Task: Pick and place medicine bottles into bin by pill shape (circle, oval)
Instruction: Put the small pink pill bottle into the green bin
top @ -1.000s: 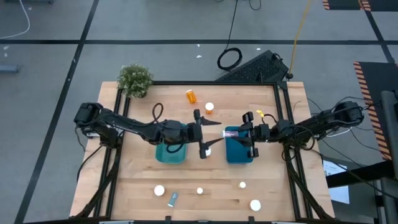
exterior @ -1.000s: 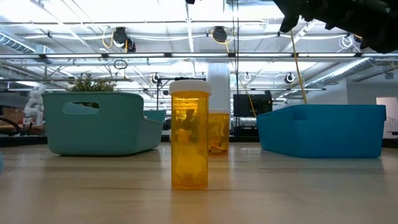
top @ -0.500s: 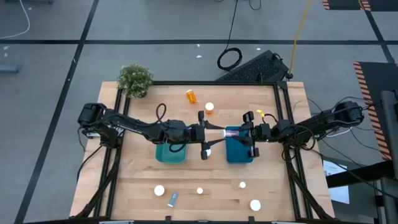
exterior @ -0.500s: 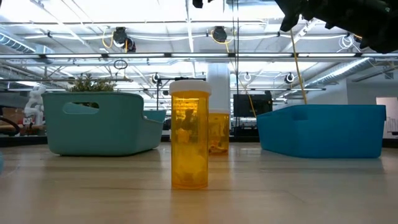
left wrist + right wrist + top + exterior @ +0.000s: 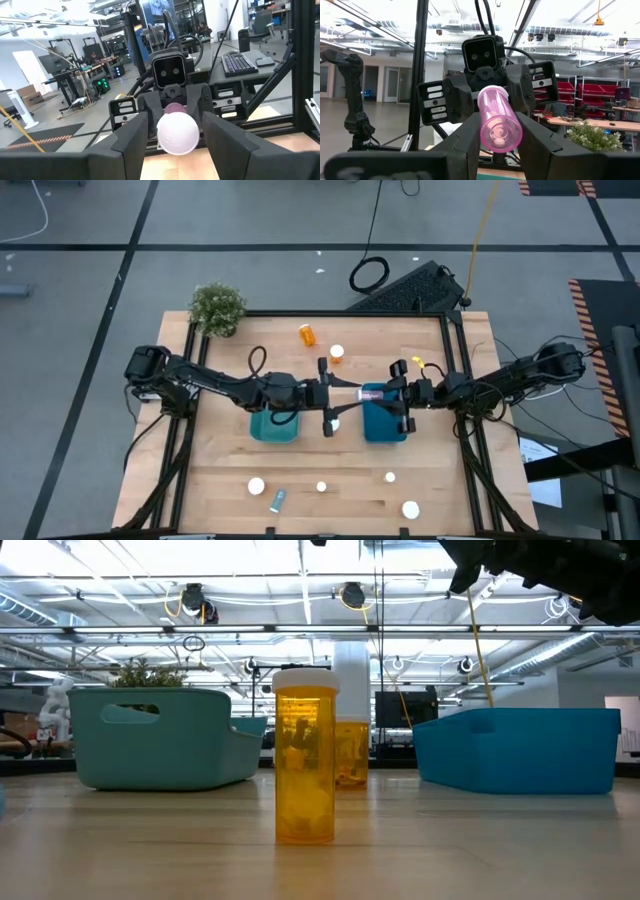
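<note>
Pink bottle [image 5: 498, 121], label hidden, right fingers [image 5: 465, 137] clamping

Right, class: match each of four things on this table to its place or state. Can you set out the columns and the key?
Things:
1. pink bottle
2. potted plant
3. orange bottle
4. blue bin

Places or states:
A. at a corner of the table
B. on its side on the tabletop
C. under the right gripper
D. held above the table in the right gripper

Pairs: 1-D, 2-A, 3-B, 4-C
</note>
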Controlling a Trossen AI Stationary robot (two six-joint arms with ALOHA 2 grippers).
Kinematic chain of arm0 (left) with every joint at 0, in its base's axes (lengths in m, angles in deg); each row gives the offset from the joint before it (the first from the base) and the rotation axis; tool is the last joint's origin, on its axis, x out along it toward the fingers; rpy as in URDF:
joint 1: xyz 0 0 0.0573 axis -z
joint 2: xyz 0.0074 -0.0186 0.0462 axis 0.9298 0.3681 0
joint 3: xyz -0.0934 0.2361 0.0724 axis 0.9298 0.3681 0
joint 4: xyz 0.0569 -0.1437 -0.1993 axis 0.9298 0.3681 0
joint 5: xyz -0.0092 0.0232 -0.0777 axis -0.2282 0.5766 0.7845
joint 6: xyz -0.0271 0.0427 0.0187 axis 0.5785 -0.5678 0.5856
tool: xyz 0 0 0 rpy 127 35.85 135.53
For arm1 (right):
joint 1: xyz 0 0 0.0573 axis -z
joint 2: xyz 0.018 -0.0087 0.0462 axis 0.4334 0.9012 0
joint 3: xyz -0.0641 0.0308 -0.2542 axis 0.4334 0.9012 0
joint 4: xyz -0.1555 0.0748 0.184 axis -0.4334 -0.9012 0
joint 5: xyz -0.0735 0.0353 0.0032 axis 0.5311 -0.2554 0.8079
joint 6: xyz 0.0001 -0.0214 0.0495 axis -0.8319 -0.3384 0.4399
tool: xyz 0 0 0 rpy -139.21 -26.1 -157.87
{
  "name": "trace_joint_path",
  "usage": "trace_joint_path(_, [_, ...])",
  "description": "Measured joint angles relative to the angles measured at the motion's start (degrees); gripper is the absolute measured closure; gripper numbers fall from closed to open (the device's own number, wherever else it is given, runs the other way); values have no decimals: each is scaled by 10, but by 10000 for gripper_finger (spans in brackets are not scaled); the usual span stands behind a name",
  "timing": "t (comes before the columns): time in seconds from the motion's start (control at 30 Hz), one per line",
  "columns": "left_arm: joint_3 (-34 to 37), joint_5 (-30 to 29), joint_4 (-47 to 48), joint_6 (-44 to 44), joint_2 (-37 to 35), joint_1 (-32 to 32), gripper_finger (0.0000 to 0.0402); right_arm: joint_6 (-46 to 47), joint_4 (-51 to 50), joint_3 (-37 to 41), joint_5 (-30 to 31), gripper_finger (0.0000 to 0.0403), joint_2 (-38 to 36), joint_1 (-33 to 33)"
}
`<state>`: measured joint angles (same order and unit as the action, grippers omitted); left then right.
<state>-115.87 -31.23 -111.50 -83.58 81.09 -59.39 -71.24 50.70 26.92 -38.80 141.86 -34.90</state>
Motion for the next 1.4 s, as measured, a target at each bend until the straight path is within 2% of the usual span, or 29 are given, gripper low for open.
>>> trace_joint_path(0.23, [0,0,8,0,0,0,216,4,3,0,0,303,0,0])
trace_joint_path(0.5, [0,0,12,-5,0,0,272,4,2,0,0,303,0,0])
trace_joint_path(0.87, [0,0,17,-4,0,1,273,7,-2,0,5,296,0,0])
trace_joint_path(1.0, [0,0,29,-3,-3,3,274,8,-14,0,16,258,-1,-3])
trace_joint_path(1.2, [0,0,86,8,-43,5,275,19,-93,0,31,152,-20,-3])
trace_joint_path(1.3, [0,-9,152,12,-81,4,275,26,-126,0,33,108,-31,-3])
trace_joint_path(1.4, [0,-12,244,21,-126,4,276,37,-163,0,33,85,-46,-3])
